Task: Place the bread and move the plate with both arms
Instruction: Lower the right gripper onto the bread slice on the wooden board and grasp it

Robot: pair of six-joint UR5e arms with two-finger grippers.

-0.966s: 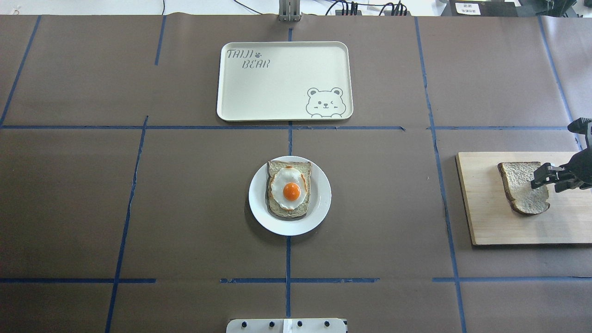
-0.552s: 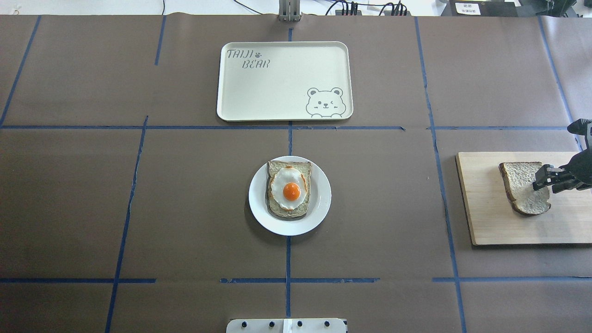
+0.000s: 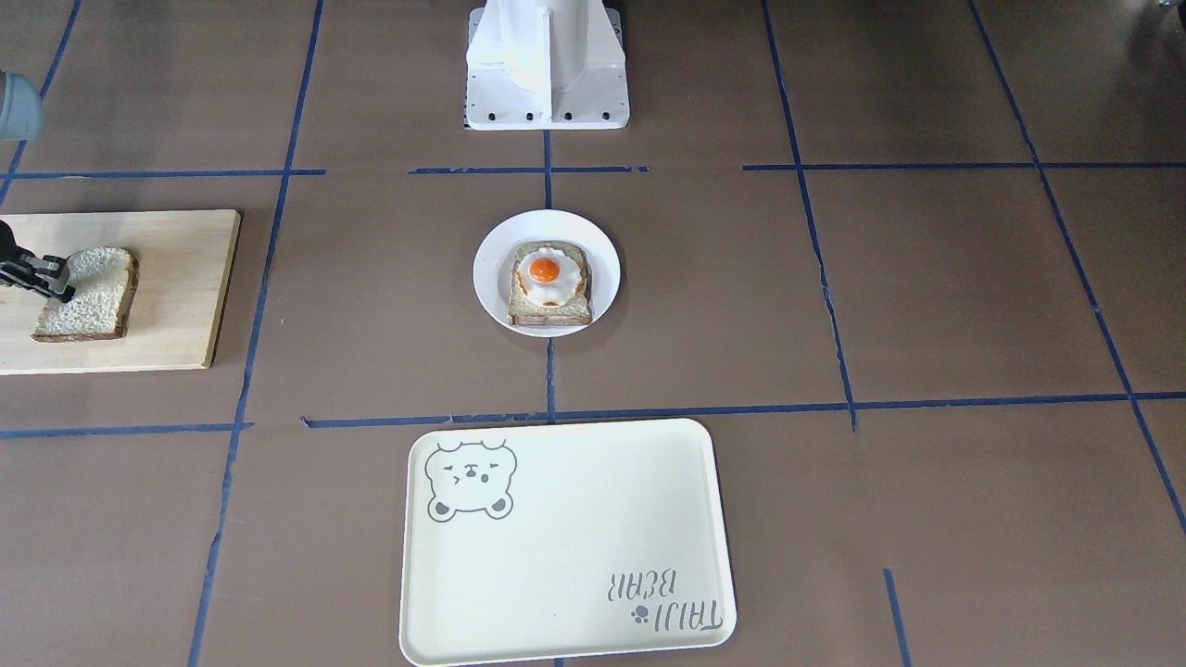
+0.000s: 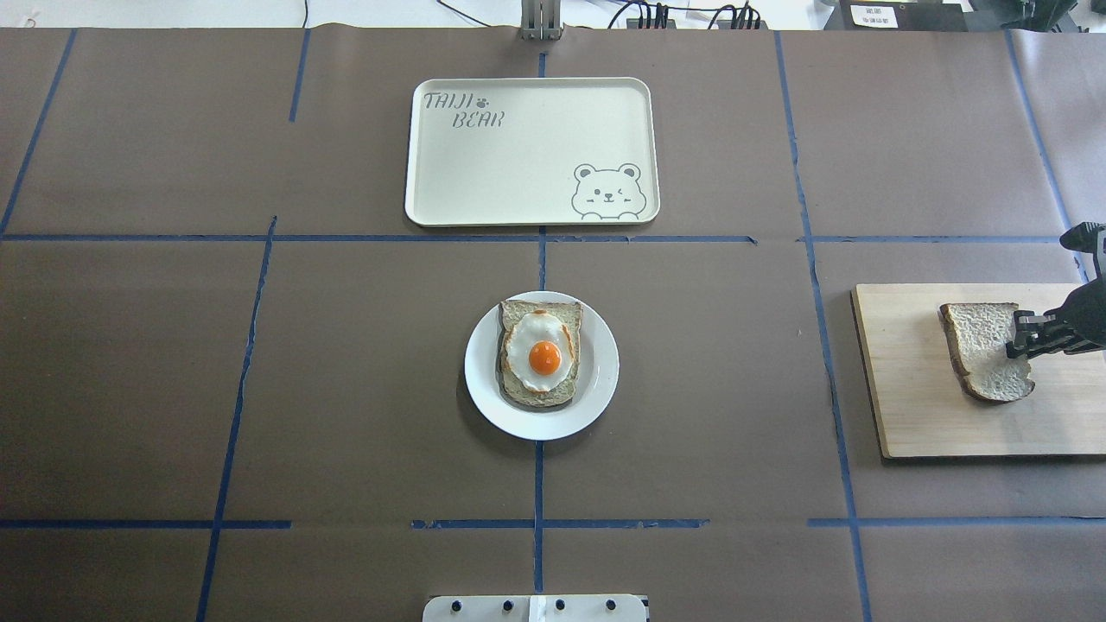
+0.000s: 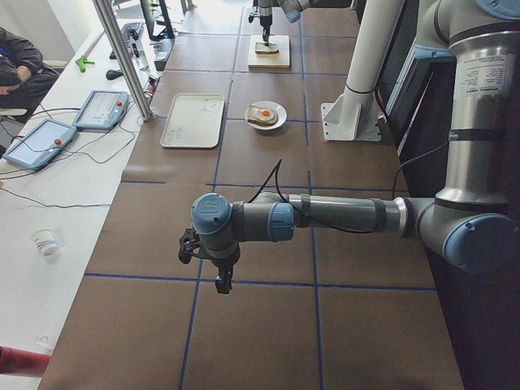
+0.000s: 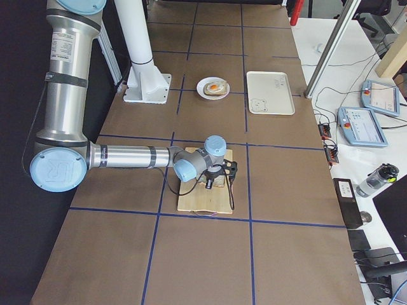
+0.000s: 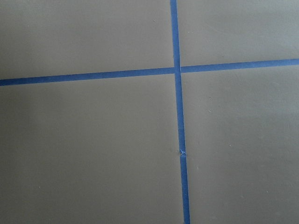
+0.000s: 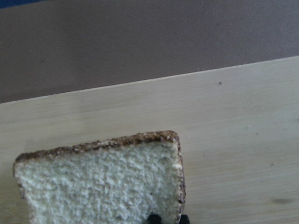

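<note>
Wood carries the step in hand: the board (image 4: 916, 415) at the robot's right bears the bread (image 4: 981, 345), lying flat. The right claw (image 4: 1022, 337) sits at the slice's outer edge with its jaws drawn close, seemingly pinching crust and crumb. The right wrist view shows only dark fingertips (image 8: 153, 218) at the rim, so the bite looks shallow. I judge the job now is to secure that grip and lift. The hold should be firm enough that the soft slice does not droop out, yet not crush it. The lift should go straight up off the board before travelling, with the slice kept level. The left claw (image 5: 221, 284) hangs over bare table (image 5: 268, 325), well apart on the other side; whether it is open I cannot tell. Further on, at the centre, the plate (image 4: 484, 389) holds the egg slice (image 4: 542, 354). The bread likely belongs squarely on top, lowered gently so the egg does not slide. Farthest lies the tray (image 4: 518, 164), probably where the plate goes.
</note>
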